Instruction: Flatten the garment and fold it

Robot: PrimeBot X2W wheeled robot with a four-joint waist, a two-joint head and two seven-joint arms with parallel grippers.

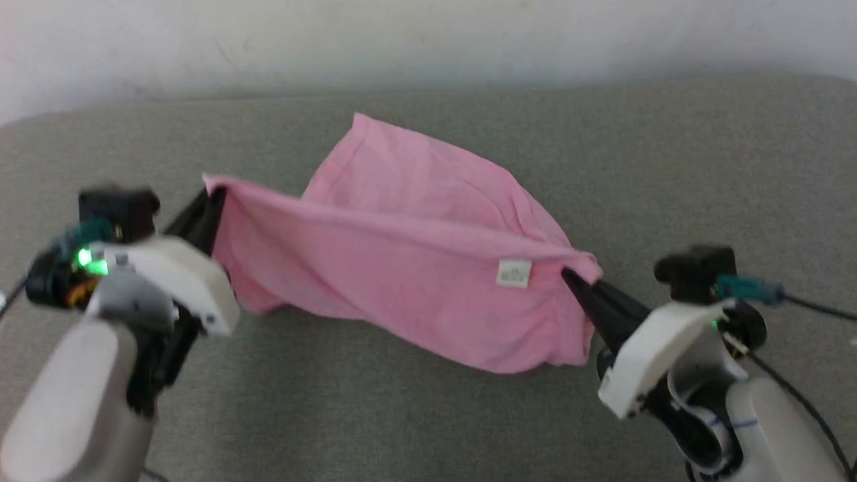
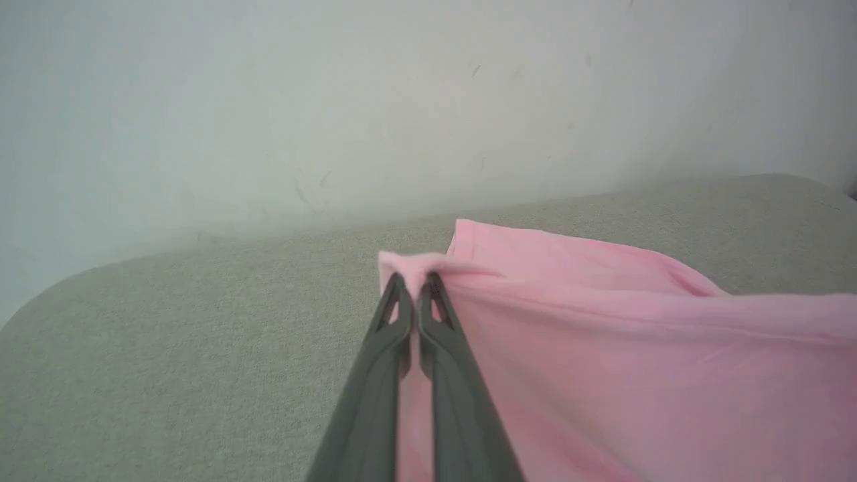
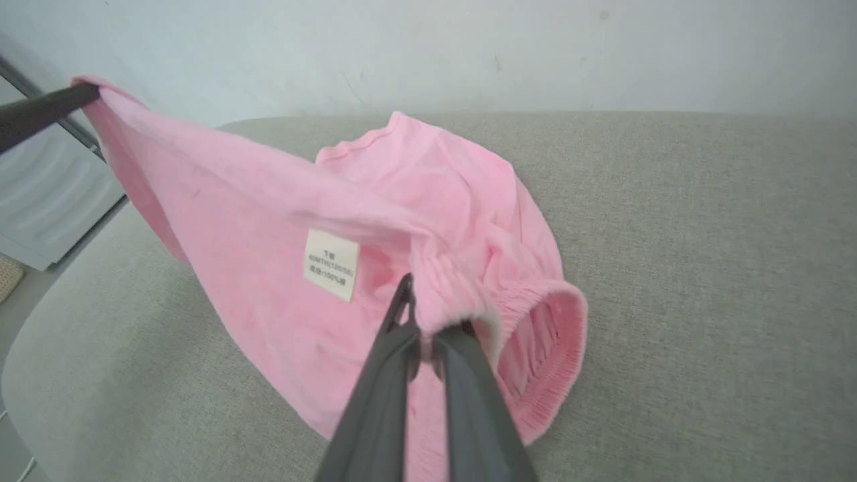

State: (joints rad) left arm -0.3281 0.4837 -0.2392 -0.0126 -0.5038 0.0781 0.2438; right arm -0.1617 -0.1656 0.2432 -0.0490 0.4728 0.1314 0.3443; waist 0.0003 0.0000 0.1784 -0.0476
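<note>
**Support.** The grey padded surface (image 1: 669, 167) extends beneath and beyond both tools, up to a pale wall (image 1: 428, 40).

**Workpiece.** The garment (image 1: 402, 268) is much larger than either tool. It is judged to be light, thin, soft and fully limp.
- It holds no shape of its own and sags wherever it is unsupported.
- Breakage is not a concern. The likely faults are bunching, creasing and a thin edge slipping out of a shallow pinch.

**Position relative to the tools.**
- The garment is strung between the two tools, with its upper edge running fairly taut from one tip to the other.
- The near panel hangs below that line and its lower fold reaches the surface.
- The far portion trails away beyond the tips and rests on the surface.

**Tool state.**
- The left tool (image 2: 415, 288) is pressed together, pinching one end of the upper edge. A small tuft of cloth protrudes past its tips.
- The right tool (image 1: 569, 276) is likewise pressed together on the opposite end, beside the gathered elastic band (image 3: 535, 335).

**Recommended hold.** Grip at the extreme ends of one edge, as at present. The elastic band is thicker and should offer the firmer purchase.

**Reference mark.** The white label (image 1: 514, 273) lies just beside the right tool's tip, on the side toward the left tool.
</note>
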